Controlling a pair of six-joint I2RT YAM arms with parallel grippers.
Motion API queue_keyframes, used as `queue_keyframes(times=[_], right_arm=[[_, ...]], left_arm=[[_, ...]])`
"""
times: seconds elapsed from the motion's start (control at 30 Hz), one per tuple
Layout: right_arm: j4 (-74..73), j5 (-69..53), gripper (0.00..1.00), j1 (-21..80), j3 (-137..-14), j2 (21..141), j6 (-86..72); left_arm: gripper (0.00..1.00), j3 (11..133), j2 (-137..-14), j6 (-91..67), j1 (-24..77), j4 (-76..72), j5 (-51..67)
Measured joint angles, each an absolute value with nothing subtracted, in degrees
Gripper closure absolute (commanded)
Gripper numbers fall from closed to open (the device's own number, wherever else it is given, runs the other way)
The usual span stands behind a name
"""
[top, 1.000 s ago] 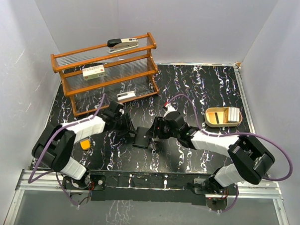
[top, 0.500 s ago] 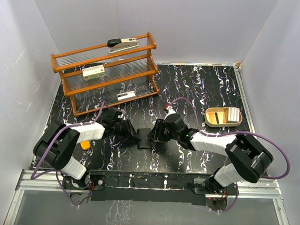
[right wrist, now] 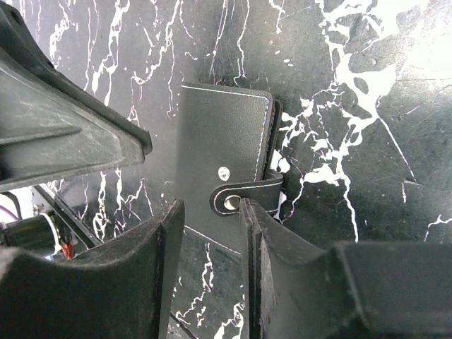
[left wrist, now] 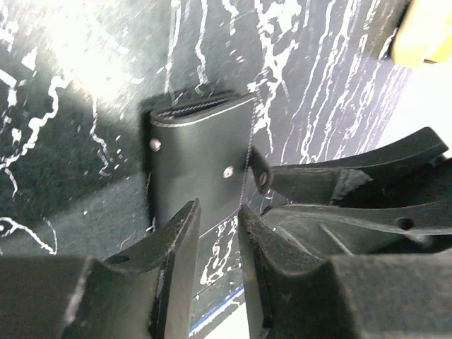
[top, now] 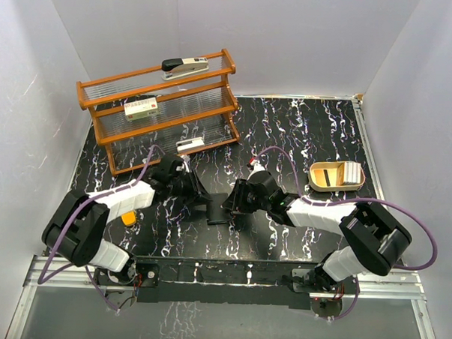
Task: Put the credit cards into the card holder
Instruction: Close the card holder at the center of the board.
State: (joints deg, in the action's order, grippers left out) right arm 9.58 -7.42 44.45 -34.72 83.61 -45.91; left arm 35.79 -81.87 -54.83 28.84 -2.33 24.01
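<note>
Up close, the dark fingers [left wrist: 176,247] of the left gripper [left wrist: 217,207] cover the near end of the card holder [left wrist: 201,155], so we cannot see that edge. In the right wrist view, the right gripper [right wrist: 210,212] hides the holder's near end in the same way. From above, the holder is black on the black table [top: 302,135], between the two grippers, and we can hardly pick it out. We cannot tell if any fingertip touches it.

The holder is a flat, smooth case with pale stitching along its edge. It is folded over and lies flat near the middle of the table. A short strap [right wrist: 260,191] comes round one side and ends in a small silver snap [right wrist: 227,203], just beside one right finger. Another silver stud [right wrist: 223,171] sits on the cover close by. The table is shiny black with white wiggly lines, like marble. The fingers look like rough, scratched black plastic.

Each gripper has its fingers a little way apart, with a thin gap. We see nothing squeezed in either gap.

The left arm [top: 123,196] and right arm [top: 318,211] lie low and reach in toward each other, tips nearly meeting over the holder.

Farther off sit a small orange block [top: 128,218] and a tan tray [top: 358,183] holding bits too small to name. At the back is a wooden rack [top: 81,94] with clear shelves and a stapler [top: 185,66] on top.
</note>
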Motion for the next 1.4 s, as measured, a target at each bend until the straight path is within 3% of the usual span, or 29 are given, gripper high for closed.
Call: queue_keyframes(times=[0.13,0.83,1.4], right_arm=[[10.26,-7.49,0.65,44.45,-34.65,83.61,-46.87],[10.79,-7.97,0.63,44.47,-35.62,86.21,-49.52],[8.91,-6.81,0.74,44.47,-36.34,87.11,-47.11]], left_arm=[[0.82,38.35,-83.18,-53.56,28.84,-2.61,23.75],[0.81,36.60,-90.70,-53.10,28.62,-8.84,26.98],[0.81,35.44,-90.65,-53.39,28.58,-11.11,27.11]])
